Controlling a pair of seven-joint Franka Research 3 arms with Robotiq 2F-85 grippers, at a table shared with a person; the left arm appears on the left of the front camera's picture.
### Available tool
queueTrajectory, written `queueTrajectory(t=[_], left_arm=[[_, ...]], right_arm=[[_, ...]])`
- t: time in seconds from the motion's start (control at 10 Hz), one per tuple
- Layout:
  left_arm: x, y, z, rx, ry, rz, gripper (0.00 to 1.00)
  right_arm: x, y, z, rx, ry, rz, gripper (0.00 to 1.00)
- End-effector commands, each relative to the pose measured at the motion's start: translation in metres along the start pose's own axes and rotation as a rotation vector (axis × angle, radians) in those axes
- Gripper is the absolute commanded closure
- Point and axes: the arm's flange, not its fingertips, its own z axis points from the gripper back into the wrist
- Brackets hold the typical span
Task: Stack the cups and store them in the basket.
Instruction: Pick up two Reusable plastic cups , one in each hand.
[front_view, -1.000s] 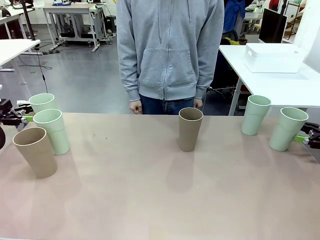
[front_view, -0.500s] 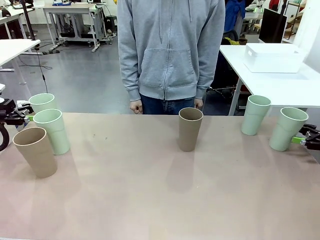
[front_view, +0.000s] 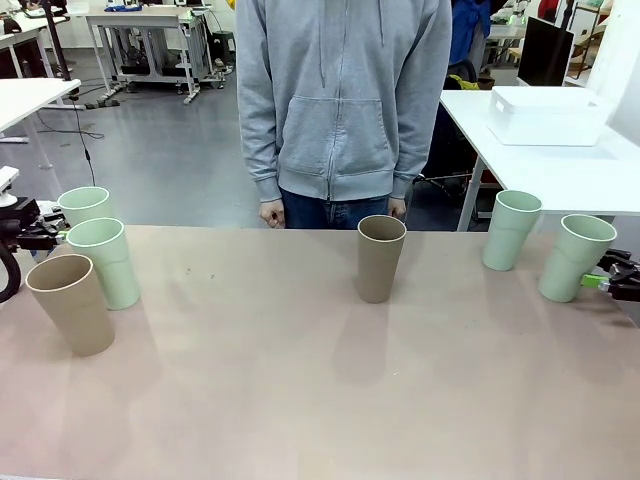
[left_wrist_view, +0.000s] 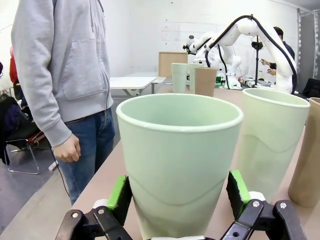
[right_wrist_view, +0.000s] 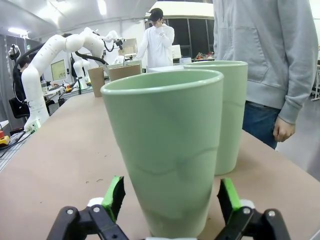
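Observation:
At the table's left end stand two mint cups (front_view: 85, 204) (front_view: 103, 262) and a tan cup (front_view: 70, 303). My left gripper (front_view: 50, 238) is open, its green pads (left_wrist_view: 119, 199) on either side of the rear mint cup (left_wrist_view: 177, 150), low on its wall. A tan cup (front_view: 381, 257) stands mid-table. At the right are two more mint cups (front_view: 511, 229) (front_view: 575, 257). My right gripper (front_view: 598, 282) is open around the outer one (right_wrist_view: 167, 150), small gaps at both pads (right_wrist_view: 227, 199). The white basket (front_view: 548, 115) sits on a separate table at the back right.
A person in a grey hoodie (front_view: 340, 100) stands at the far edge, hands hanging at their sides. The wide table surface (front_view: 300, 380) in front of the cups is bare. The white side table (front_view: 570, 175) adjoins the back right corner.
Both grippers have shifted slightly at their mint cups. The cups and the person have not moved.

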Motion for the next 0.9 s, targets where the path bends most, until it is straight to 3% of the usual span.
queueTrajectory(t=[0.0,0.8], left_arm=[[-0.004,-0.010,-0.014,-0.003,0.015,-0.021,0.00],[-0.024,-0.007,-0.026,-0.005,0.008,-0.007,0.00]], right_arm=[[0.008,0.006,-0.013,-0.024,0.004,-0.017,0.00],[0.011,0.009,-0.039,0.020,0.026,-0.060,0.00]])
